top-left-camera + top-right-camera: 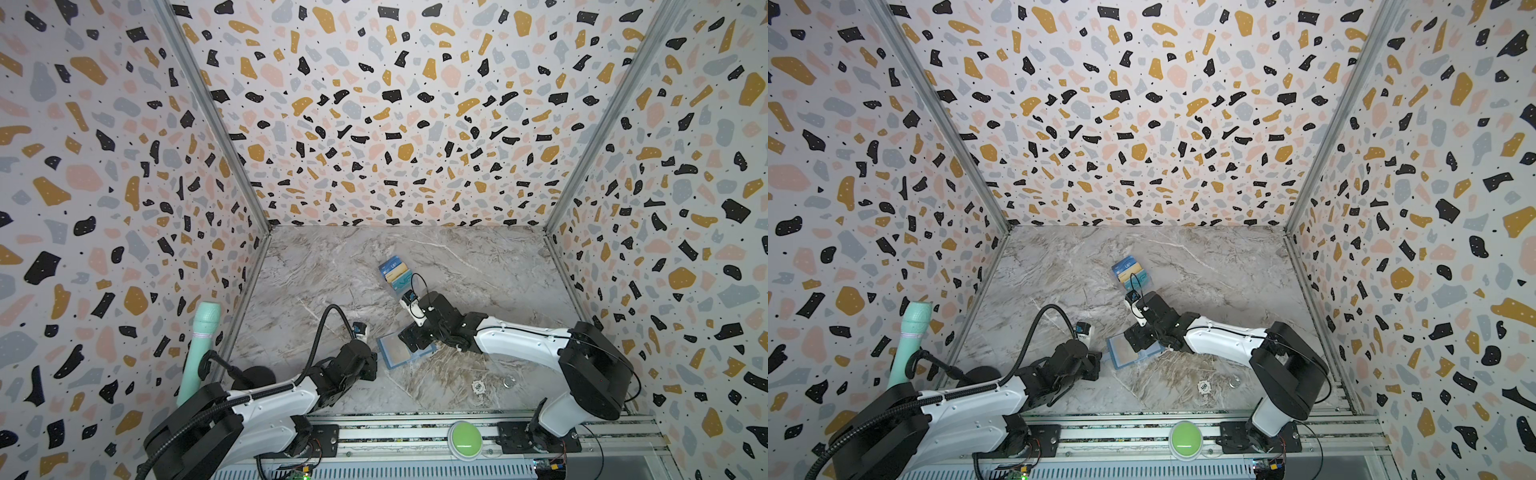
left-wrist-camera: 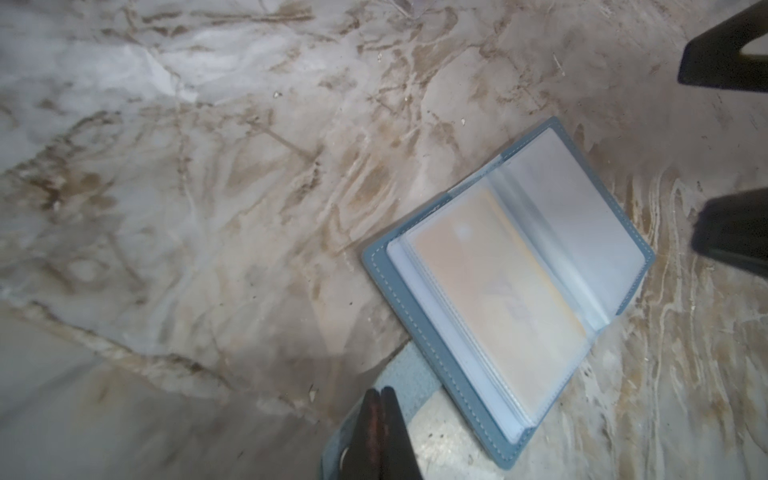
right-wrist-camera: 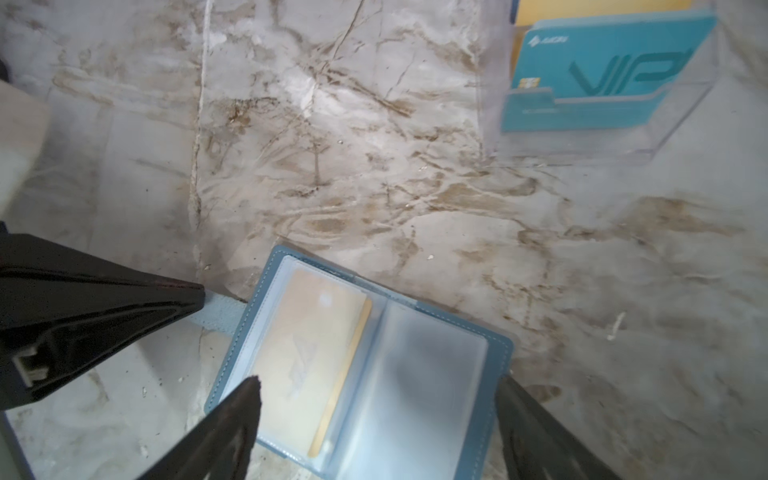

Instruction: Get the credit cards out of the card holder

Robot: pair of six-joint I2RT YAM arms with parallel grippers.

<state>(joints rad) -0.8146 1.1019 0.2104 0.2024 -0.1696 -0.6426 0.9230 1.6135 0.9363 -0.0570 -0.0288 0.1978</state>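
**A:** Where is the slate-blue leather-look book-style card holder (image 1: 393, 354)?

**B:** It lies open on the grey-veined marble tabletop (image 1: 478, 257), near the front edge and between the two arms. Its clear sleeve pages face up. A yellow-tan plastic card (image 2: 490, 299) sits in one sleeve.

**A:** And the other cards?

**B:** A teal card with "VIP" lettering (image 3: 602, 70) stands in the front tier of a clear tiered acrylic stand (image 3: 673, 124). The stand is farther back on the table, well apart from the holder. In both top views a dark blue card (image 1: 390, 262) stands in the rearmost tier.

**A:** What about the left gripper?

**B:** The black left gripper (image 2: 376, 401) has its fingers pressed together, with the tips on the holder's blue strap tab (image 2: 409, 374). I can't tell whether the strap is nipped between them or only pinned underneath.

**A:** And the right?

**B:** The right gripper (image 3: 379, 379) hangs over the open pages with its fingers spread wide, gripping nothing. I can't tell whether the tips touch the plastic.

**A:** Anything around the edges?

**B:** A mint-green microphone (image 1: 201, 345) leans against the left wall. A round green button (image 1: 464, 438) sits on the front rail.
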